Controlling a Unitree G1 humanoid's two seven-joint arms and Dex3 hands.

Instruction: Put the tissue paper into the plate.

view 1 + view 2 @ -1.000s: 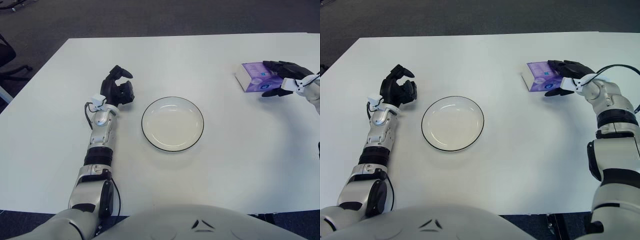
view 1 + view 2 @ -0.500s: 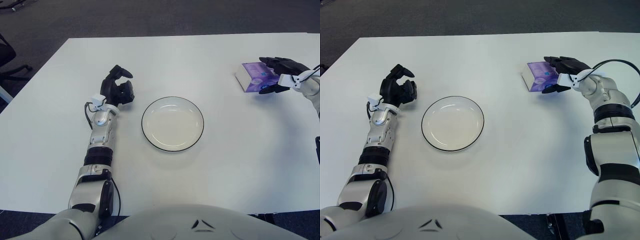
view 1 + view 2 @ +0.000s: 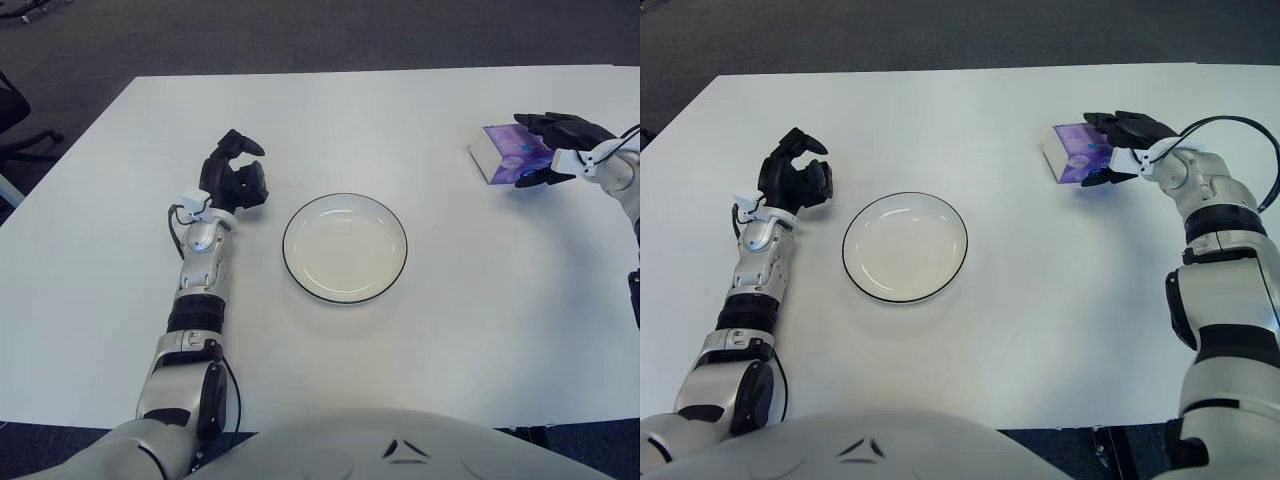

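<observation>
Right hand (image 3: 1118, 150) is still open around the purple tissue pack (image 3: 1076, 153) at the table's (image 3: 1040, 300) far right, well apart from the plate (image 3: 904, 247) — grip would be shallow, so the pack may slip in transit; left hand (image 3: 795, 180) curled, idle.

tabletop (image 3: 400, 120): plain white | plate (image 3: 345, 248): white, thin black rim line | tissue pack (image 3: 1072, 152): purple with paler lilac markings, white side edge | left hand (image 3: 236, 178): black | right hand (image 3: 1120, 140): black | forearms: silver-grey with black bands | floor: dark grey
</observation>
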